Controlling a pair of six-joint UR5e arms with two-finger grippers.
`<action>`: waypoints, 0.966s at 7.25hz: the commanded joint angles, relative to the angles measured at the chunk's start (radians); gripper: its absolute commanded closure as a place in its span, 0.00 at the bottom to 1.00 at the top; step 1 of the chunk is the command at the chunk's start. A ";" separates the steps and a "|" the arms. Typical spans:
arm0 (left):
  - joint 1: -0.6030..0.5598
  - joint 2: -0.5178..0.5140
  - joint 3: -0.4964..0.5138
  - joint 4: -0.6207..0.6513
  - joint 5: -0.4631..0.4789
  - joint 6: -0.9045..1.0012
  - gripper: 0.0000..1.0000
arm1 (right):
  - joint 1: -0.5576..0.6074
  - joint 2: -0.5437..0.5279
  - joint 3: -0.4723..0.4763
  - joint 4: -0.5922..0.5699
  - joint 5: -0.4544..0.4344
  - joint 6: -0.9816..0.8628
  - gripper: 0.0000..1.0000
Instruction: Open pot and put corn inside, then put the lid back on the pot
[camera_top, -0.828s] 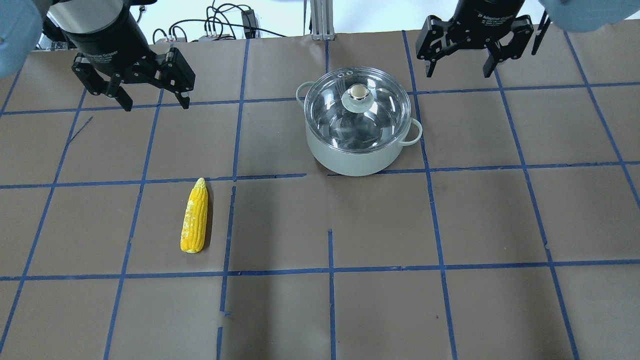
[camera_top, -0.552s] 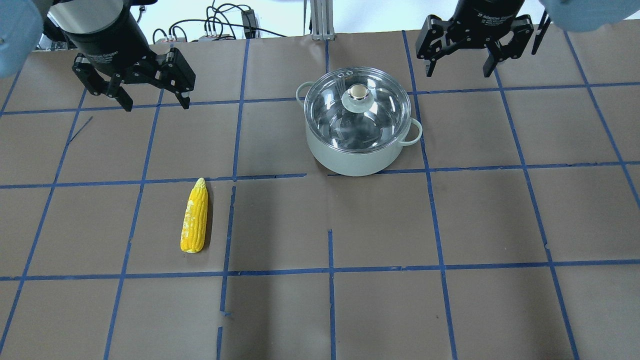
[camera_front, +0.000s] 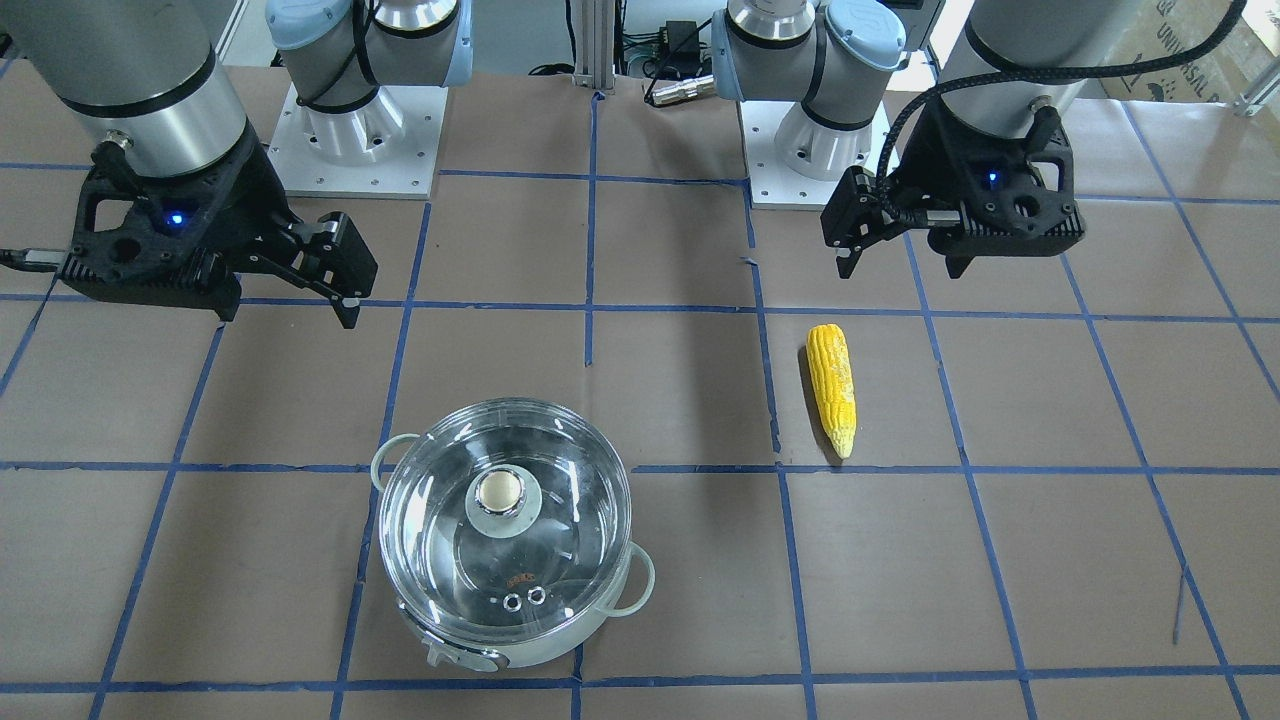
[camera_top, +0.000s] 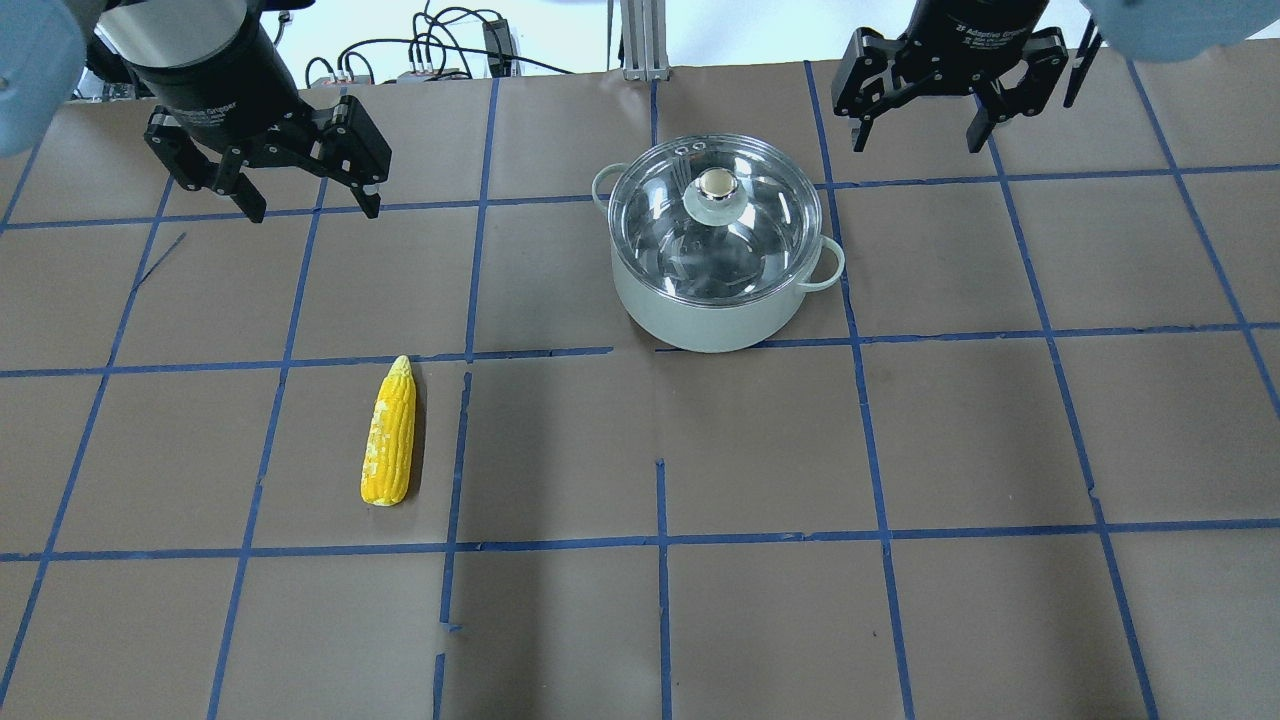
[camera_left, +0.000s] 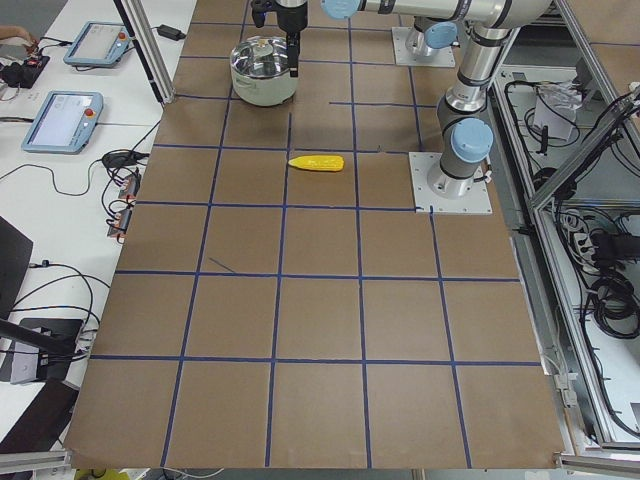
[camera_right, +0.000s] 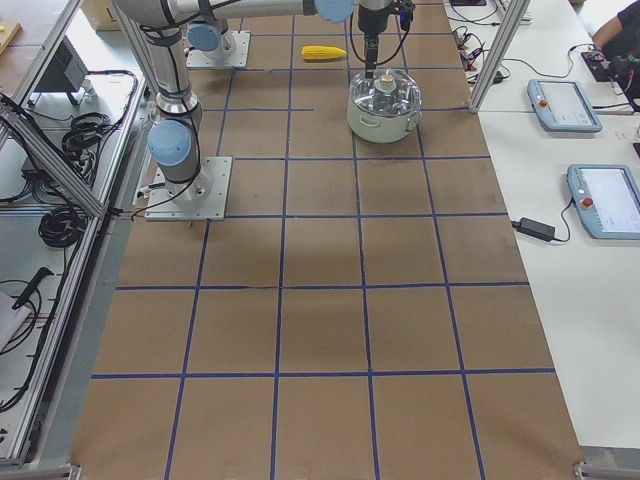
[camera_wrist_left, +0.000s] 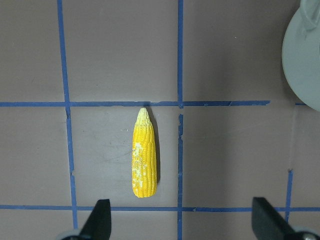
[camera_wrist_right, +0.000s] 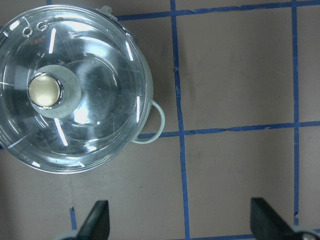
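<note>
The pot (camera_top: 700, 320) stands at the table's far centre, white-bodied with pale loop handles. The clear glass lid (camera_top: 765, 230) sits on it, its pale knob (camera_top: 714, 185) on top. The pot also shows in the front view (camera_front: 470, 658) with the lid (camera_front: 565, 520), and the lid shows in the right wrist view (camera_wrist_right: 100, 100). The yellow corn (camera_top: 389, 435) lies on the table to the front left and shows in the left wrist view (camera_wrist_left: 144, 155). My left gripper (camera_top: 313, 205) is open and empty, high behind the corn. My right gripper (camera_top: 916, 140) is open and empty, right of the pot.
Brown paper with a blue tape grid covers the table. Cables (camera_top: 450, 50) and a metal post (camera_top: 640, 40) stand at the far edge. The arm bases (camera_front: 350, 130) (camera_front: 810, 140) are bolted behind. Operator tablets (camera_right: 560, 100) lie beside the table.
My right gripper has stayed in place. The pot, lid, corn and left gripper have stayed in place.
</note>
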 joint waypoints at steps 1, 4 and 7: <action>0.000 0.000 0.000 0.000 0.000 0.000 0.00 | -0.002 0.000 0.001 0.000 0.001 -0.001 0.00; 0.000 0.000 -0.002 0.000 0.000 0.000 0.00 | 0.000 -0.001 0.001 0.001 0.001 -0.001 0.00; 0.000 0.005 -0.009 0.000 0.000 0.000 0.00 | 0.000 0.004 0.003 0.003 -0.001 -0.003 0.00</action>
